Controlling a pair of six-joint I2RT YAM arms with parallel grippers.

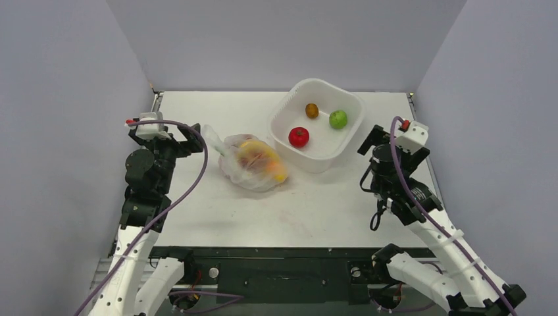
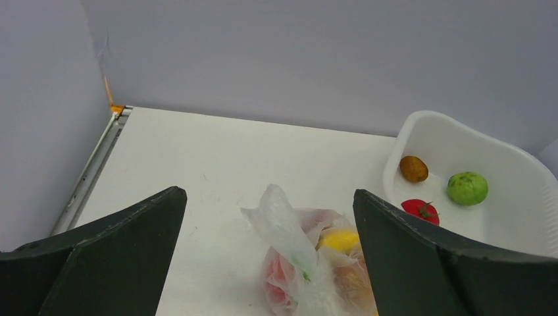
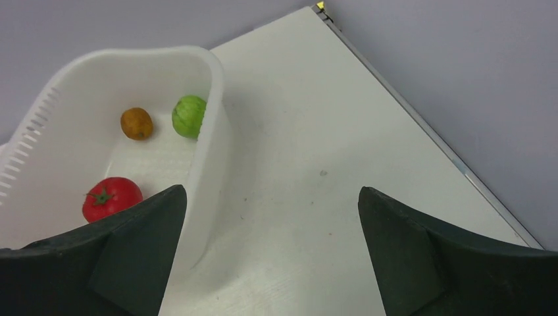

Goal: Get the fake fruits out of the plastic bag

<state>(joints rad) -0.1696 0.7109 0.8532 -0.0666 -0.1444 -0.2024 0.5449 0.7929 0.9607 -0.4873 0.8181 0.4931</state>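
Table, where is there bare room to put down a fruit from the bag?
The widest bare patch is the near strip of the table, in front of the plastic bag and the white tub. Also free: the far-left corner behind the bag, and the strip right of the tub. Crowded: where bag and tub nearly meet.

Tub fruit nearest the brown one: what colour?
The fruit is green; the right wrist view shows it best.

White tub (image 1: 314, 81) on table (image 1: 217, 204): green apple (image 1: 338, 119), brown oval fruit (image 1: 312, 110) inside.
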